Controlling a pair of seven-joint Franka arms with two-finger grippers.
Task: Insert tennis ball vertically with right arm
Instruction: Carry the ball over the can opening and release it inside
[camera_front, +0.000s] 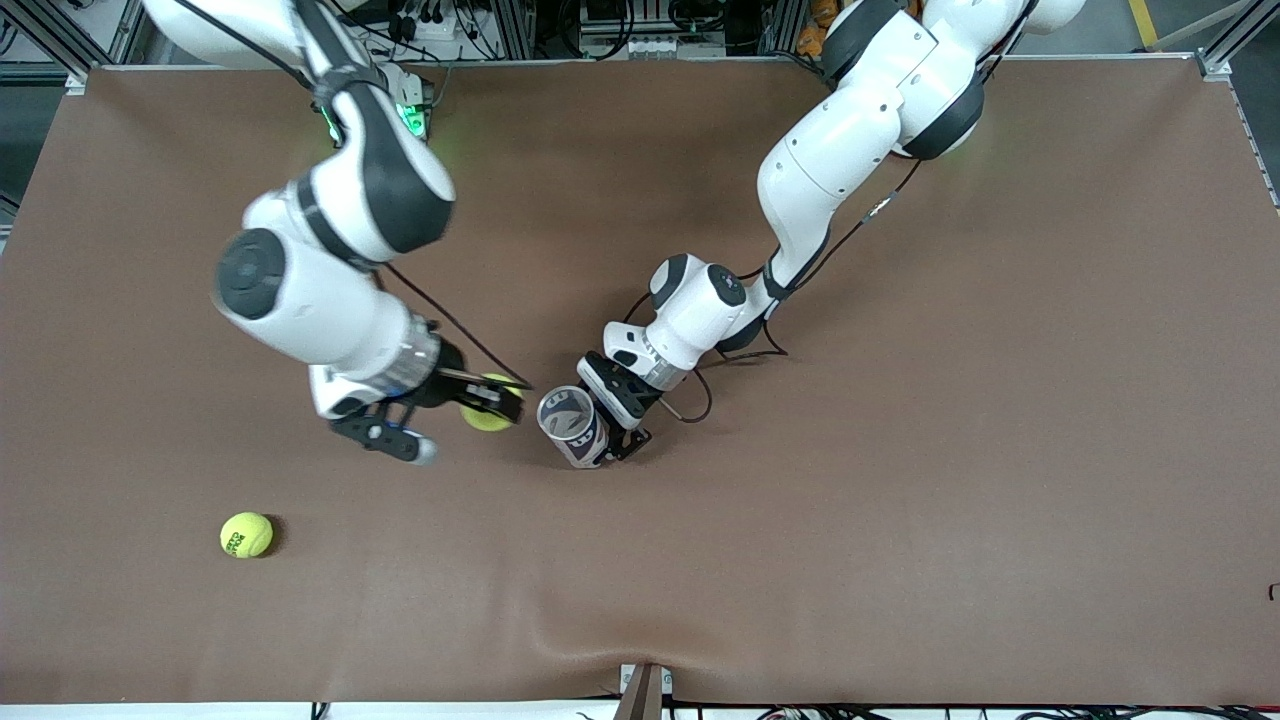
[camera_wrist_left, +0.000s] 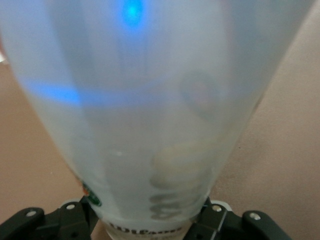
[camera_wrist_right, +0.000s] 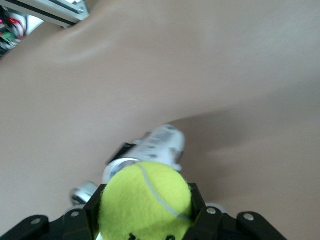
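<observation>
Near the table's (camera_front: 900, 520) middle, the left gripper (camera_front: 612, 425) is pinching the upright ball canister (camera_front: 570, 425). Just beside it, toward the right arm's end, the right gripper (camera_front: 490, 400) is clamping a tennis ball (camera_front: 484, 415). A second ball (camera_front: 246, 534) is lying nearer the camera.

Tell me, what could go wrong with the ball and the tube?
The right claw grips a tennis ball beside the tube, not over its opening, so a drop now would likely miss. The left claw holds the tube upright, but the ball might catch its rim. A second ball lies loose on the table.
</observation>
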